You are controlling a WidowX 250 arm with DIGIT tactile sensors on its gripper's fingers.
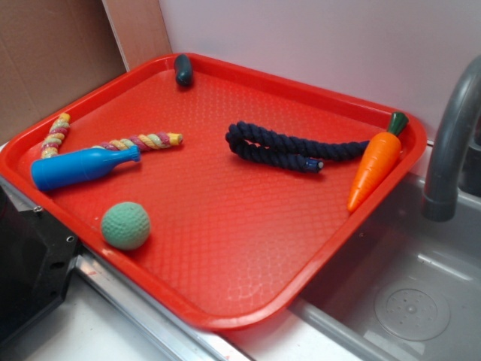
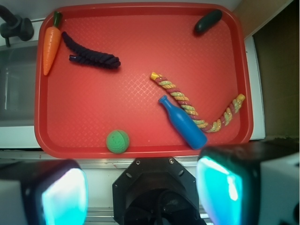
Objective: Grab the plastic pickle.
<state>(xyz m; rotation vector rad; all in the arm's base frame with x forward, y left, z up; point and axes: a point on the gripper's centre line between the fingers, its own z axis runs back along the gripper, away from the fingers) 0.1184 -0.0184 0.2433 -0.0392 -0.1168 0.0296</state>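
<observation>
Hovering: gripper (image 2: 140, 187) high above the tray (image 2: 140, 136), fingers spread, holding nothing.
Pickle: plastic pickle (image 2: 208, 21) lies in the far corner, against the rim.
Risk: rim may block one finger, squirting the smooth pickle away.

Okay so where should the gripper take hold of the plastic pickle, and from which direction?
Probably from straight above, closing across the middle of the plastic pickle. It lies flat in a corner of the red tray, close to the rim, so a side approach looks blocked. Its short, rounded body is narrowest across, suiting the open gripper.
</observation>
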